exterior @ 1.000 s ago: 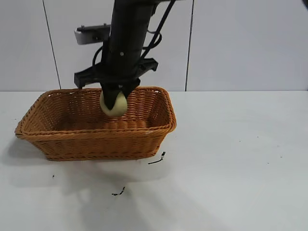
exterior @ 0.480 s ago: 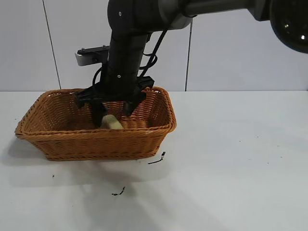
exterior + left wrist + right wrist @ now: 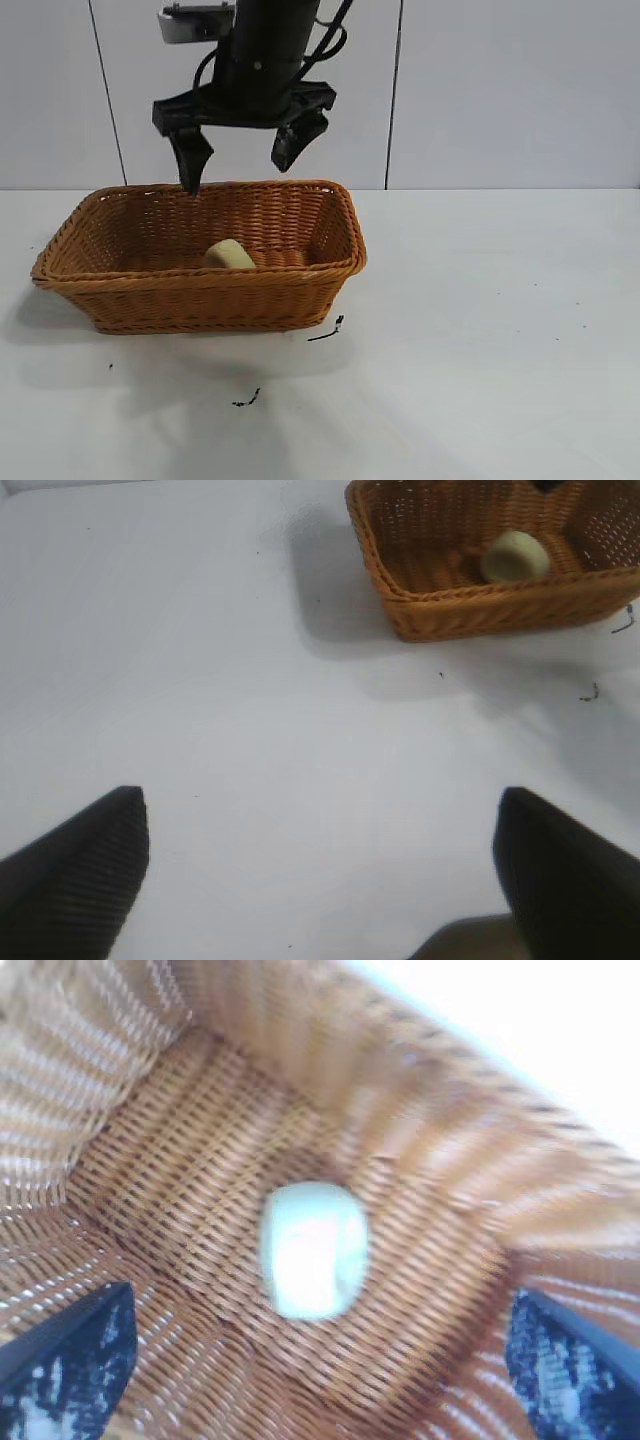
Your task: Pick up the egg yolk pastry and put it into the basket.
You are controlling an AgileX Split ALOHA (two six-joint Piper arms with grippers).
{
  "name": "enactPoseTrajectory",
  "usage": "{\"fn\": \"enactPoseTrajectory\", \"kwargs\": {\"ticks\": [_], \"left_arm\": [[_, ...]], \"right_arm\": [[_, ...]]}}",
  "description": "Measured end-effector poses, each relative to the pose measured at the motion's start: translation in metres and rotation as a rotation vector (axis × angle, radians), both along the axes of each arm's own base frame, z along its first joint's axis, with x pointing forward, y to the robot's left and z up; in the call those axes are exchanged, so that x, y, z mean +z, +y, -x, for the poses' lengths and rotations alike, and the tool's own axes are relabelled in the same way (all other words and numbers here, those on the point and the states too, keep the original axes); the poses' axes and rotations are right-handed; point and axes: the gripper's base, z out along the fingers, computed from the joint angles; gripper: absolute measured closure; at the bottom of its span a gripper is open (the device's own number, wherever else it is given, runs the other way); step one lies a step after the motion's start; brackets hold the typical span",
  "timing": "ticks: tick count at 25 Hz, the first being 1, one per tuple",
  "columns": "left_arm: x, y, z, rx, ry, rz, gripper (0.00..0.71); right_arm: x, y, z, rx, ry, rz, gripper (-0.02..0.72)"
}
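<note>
The pale cream egg yolk pastry [image 3: 230,255] lies on the floor of the orange-brown wicker basket [image 3: 200,282], toward its right half. My right gripper [image 3: 237,172] hangs open and empty above the basket's rim, straight over the pastry and apart from it. The right wrist view looks down at the pastry [image 3: 313,1248] on the woven basket floor [image 3: 150,1160], between the gripper's [image 3: 318,1305] wide-apart fingers. My left gripper [image 3: 318,810] is open and empty over bare table, far from the basket [image 3: 440,605] and pastry [image 3: 515,556].
The basket stands at the back left of the white table [image 3: 480,330]. Small black scraps [image 3: 327,332] lie on the table in front of it, also seen in the left wrist view [image 3: 590,692]. A panelled wall is close behind.
My right gripper lowered the pastry into the basket, opened and let it go, then rose above the rim. The pastry now rests on the basket floor.
</note>
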Motion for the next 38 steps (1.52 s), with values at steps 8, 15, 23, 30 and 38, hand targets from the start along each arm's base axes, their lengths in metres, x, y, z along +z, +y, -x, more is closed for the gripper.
{"fn": "enactPoseTrajectory", "kwargs": {"ticks": [8, 15, 23, 30, 38], "left_arm": [[0.0, 0.0, 0.0, 0.0, 0.0, 0.0, 0.014], [0.0, 0.0, 0.0, 0.0, 0.0, 0.0, 0.014], [0.0, 0.0, 0.0, 0.0, 0.0, 0.0, 0.014], [0.0, 0.0, 0.0, 0.0, 0.0, 0.0, 0.014], [0.0, 0.0, 0.0, 0.0, 0.0, 0.0, 0.014]], "right_arm": [[0.009, -0.097, -0.05, -0.198, -0.01, 0.014, 0.01], [0.008, -0.21, -0.082, -0.433, 0.012, 0.009, 0.01], [0.005, -0.279, -0.08, -0.569, 0.109, 0.036, 0.01], [0.009, -0.283, -0.077, -0.573, 0.126, 0.024, 0.01], [0.052, -0.282, -0.028, -0.572, 0.128, 0.006, 0.01]]}}
